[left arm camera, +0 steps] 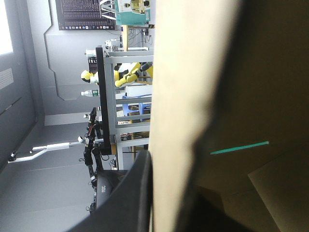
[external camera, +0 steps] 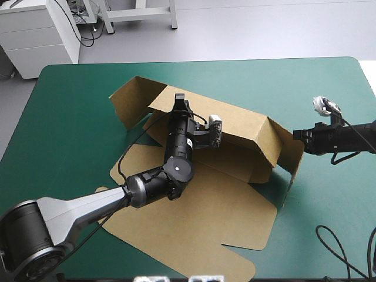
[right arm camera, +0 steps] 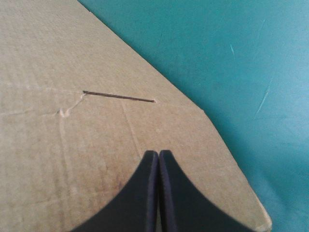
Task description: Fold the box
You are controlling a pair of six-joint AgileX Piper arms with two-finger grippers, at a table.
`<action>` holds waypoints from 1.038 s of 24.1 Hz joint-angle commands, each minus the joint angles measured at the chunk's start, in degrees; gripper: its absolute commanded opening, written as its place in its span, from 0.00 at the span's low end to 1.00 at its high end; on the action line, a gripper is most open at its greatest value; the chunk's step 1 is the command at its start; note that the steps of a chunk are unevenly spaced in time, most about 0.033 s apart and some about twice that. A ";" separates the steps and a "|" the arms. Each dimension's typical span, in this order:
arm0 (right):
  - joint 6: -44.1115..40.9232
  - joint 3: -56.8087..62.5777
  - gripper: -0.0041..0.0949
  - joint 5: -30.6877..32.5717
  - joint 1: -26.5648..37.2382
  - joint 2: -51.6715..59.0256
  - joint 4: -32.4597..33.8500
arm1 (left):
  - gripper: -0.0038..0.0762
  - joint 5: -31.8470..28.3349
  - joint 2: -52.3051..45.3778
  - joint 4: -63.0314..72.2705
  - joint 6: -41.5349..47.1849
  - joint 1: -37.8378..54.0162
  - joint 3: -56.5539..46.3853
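High view shows the box (external camera: 226, 205) in the middle of the tabletop (external camera: 70, 129) with its teal-green cover. The box is half built. Its large lid panel lies flat toward the near edge, the long wall on the far side stands up, and a side flap rises at each end. The left gripper (external camera: 178, 100) is at the top edge of this far wall. In the left wrist view the board passes between the black fingers (left arm camera: 137, 193), so this gripper is clamped on the box. The right gripper (external camera: 297, 136) is at the flap nearest the right edge of the tabletop. In the right wrist view its fingers are pressed together in one point with nothing between them, over the brown board near a thin slit (right arm camera: 118, 96).
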State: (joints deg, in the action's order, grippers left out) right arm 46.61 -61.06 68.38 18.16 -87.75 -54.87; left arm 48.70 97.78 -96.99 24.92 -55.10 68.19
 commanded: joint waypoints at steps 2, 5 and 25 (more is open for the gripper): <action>2.85 3.23 0.02 1.19 0.31 4.71 -4.46 | 0.04 2.95 -2.57 -7.87 1.15 -0.03 1.38; 3.96 6.32 0.02 0.07 0.31 6.61 -4.46 | 0.04 2.95 -2.57 -7.87 1.15 -0.03 1.38; 25.50 26.03 0.04 -14.84 -5.44 23.93 -20.01 | 0.04 1.52 -0.29 -7.69 1.98 -0.03 5.43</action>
State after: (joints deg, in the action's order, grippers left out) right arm 70.29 -33.94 54.19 14.66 -66.02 -71.28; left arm 48.40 99.27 -96.91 25.67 -55.10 70.83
